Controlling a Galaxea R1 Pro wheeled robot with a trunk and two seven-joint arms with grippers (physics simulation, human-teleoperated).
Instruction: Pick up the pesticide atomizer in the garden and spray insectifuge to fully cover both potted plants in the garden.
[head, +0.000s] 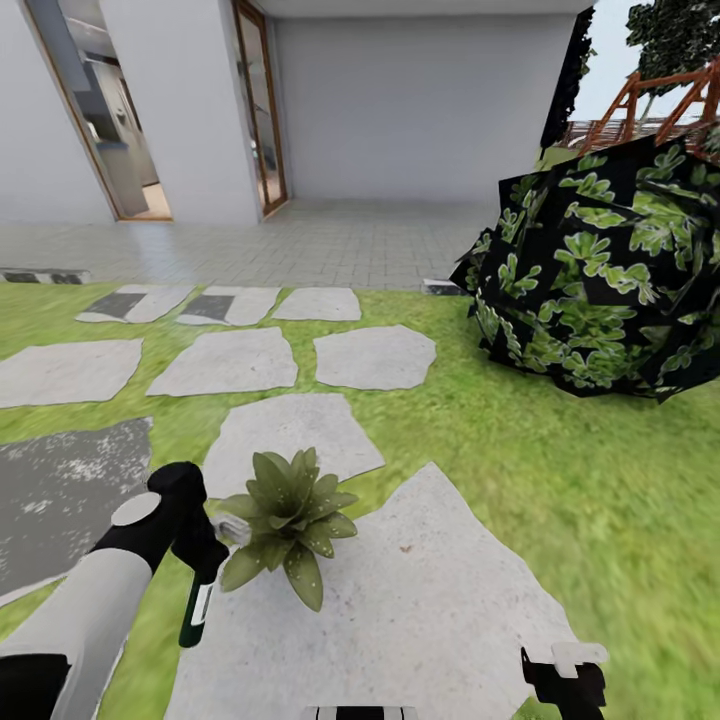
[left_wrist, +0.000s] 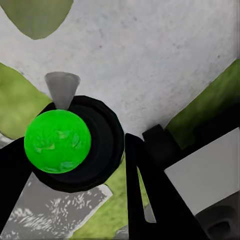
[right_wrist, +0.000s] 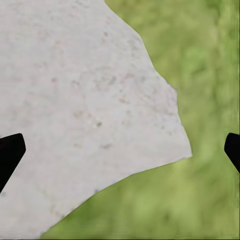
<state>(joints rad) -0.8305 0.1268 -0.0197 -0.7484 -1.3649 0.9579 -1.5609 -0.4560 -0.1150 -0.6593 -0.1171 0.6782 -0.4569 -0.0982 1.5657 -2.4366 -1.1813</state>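
Left gripper clenches the atomizer near 1 potted plant; right gripper released over the stone's edge.

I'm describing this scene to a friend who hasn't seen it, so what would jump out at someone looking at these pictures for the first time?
First, the big dark shrub with bright green leaf patterns, on the lawn at the right of the head view. Next, the potted plant, a small green rosette on a grey stepping stone low in the middle. Right beside it, the left gripper holds the pesticide atomizer, its grey nozzle toward the leaves.
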